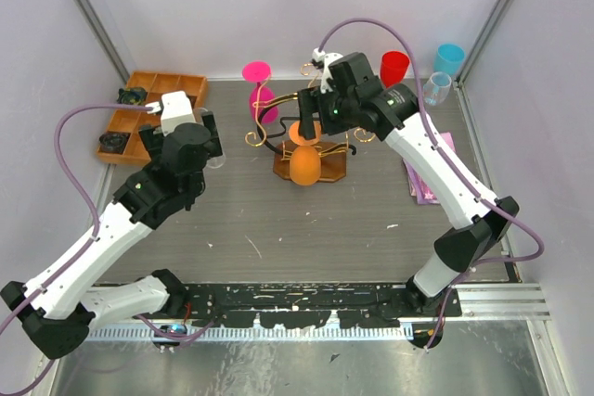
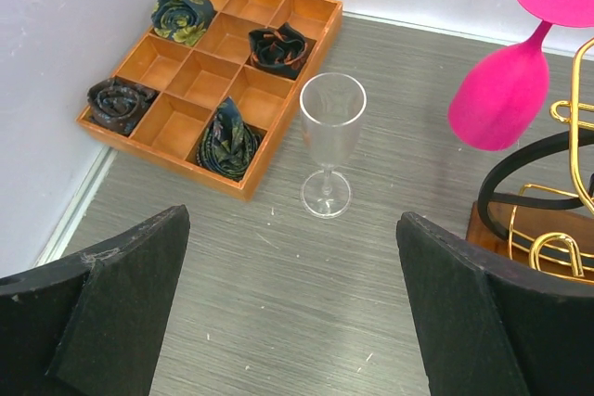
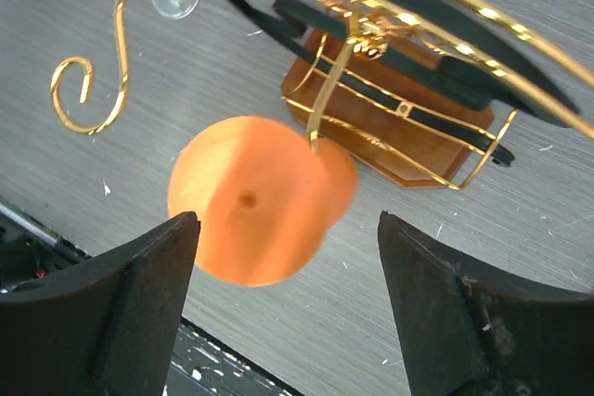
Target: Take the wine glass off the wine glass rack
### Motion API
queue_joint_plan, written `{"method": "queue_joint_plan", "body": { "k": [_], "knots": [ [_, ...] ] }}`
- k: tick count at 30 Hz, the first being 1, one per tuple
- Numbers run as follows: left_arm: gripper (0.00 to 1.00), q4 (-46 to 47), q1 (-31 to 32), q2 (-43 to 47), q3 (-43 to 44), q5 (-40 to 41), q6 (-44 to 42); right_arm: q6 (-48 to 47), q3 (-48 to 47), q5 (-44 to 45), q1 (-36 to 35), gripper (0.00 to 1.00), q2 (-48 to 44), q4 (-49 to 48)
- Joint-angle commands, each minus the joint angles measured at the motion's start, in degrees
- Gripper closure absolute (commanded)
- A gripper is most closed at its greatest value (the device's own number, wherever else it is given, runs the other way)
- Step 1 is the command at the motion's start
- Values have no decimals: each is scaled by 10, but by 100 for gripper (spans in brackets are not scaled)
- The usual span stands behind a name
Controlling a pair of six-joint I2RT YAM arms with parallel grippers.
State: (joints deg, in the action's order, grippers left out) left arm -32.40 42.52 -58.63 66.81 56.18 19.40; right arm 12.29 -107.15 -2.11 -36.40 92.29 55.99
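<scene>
The wine glass rack [image 1: 320, 141] stands mid-table, gold curly wire on a brown wooden base [image 3: 394, 132]. An orange wine glass [image 1: 304, 160] hangs upside down from it, and its foot [image 3: 249, 199] faces the right wrist camera, slightly blurred. A pink wine glass [image 1: 259, 90] hangs upside down on the rack's far left side [image 2: 506, 85]. My right gripper [image 1: 312, 112] hovers over the rack, open [image 3: 288, 217], the orange glass below its fingers and untouched. My left gripper [image 2: 293, 218] is open and empty left of the rack, facing a clear wine glass [image 2: 330, 136] that stands on the table.
A compartmented wooden tray [image 1: 130, 118] with rolled dark cloths sits at the back left [image 2: 176, 150]. At the back right stand a red cup [image 1: 394, 67], a blue cup [image 1: 450, 57] and a clear glass [image 1: 436, 88]. A pink booklet [image 1: 429, 178] lies by the right arm.
</scene>
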Motion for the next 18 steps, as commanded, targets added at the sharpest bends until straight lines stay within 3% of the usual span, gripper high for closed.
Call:
{"method": "queue_joint_plan", "body": {
  "k": [1,3,8,18],
  "knots": [
    [1,-10,0,15,6,1,4,24,-3,-18,19,18,-17,-41],
    [1,-10,-1,13,6,-1,4,23,3,-37,21,18,-13,-44],
    [1,-13,-1,6,6,-4,6,22,12,-92,21,32,-6,-58],
    [0,-15,-1,-2,7,-1,0,16,5,-105,28,32,-6,-42]
  ]
}}
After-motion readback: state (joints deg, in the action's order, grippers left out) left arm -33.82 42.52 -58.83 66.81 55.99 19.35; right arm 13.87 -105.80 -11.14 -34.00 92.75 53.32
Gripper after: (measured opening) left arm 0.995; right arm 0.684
